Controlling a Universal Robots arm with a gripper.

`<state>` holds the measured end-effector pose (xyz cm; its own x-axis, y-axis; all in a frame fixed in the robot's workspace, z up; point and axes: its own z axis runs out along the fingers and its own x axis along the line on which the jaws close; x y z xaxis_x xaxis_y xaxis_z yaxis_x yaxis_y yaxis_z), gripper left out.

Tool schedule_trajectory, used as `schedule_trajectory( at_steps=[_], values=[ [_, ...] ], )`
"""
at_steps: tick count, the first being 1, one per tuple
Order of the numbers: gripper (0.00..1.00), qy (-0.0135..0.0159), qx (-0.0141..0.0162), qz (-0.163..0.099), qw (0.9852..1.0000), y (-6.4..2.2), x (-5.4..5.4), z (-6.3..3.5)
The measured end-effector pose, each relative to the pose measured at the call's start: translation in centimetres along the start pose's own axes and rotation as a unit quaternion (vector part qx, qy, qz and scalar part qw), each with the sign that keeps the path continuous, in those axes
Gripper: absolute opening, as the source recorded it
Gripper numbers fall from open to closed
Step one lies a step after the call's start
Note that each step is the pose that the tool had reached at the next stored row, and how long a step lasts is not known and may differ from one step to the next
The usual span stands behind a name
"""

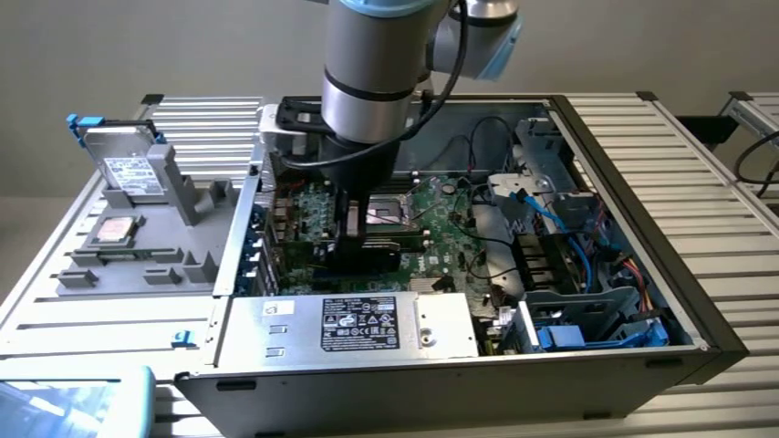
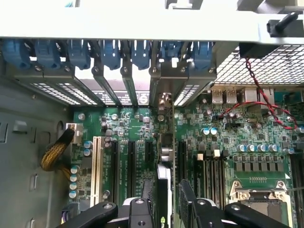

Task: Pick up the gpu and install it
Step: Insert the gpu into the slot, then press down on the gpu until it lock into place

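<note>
Green motherboard [image 2: 228,137] inside the open PC case [image 1: 681,301], one gpu [image 2: 164,190] standing on edge in a slot, its bracket up against the rear slot covers. One gripper [image 2: 164,209] straddles the card's top edge; 2 black fingers [image 2: 190,202] spread apart, one per side, grip not clear. Seven blue slot clips [image 2: 109,52] along the back. One hard drive [image 1: 128,169] stands in the grey tray [image 1: 73,301] outside, at the exterior view's left.

The motherboard [image 2: 128,133] is green. Blue clips [image 2: 111,52] line the grey case [image 1: 633,301]. The claw [image 2: 164,209] is black.
</note>
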<state>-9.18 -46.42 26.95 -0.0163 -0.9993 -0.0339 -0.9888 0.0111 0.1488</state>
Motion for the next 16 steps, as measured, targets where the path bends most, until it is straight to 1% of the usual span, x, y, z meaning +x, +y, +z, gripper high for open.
schedule_trajectory(
  at_steps=[7,16],
  values=[
    [0.36,0.0005,0.0003,0.0,1.0,0.43,-0.1,-2.88],
    [0.36,0.0004,0.0003,0.0,1.0,0.45,-0.1,-2.98]
  ],
)
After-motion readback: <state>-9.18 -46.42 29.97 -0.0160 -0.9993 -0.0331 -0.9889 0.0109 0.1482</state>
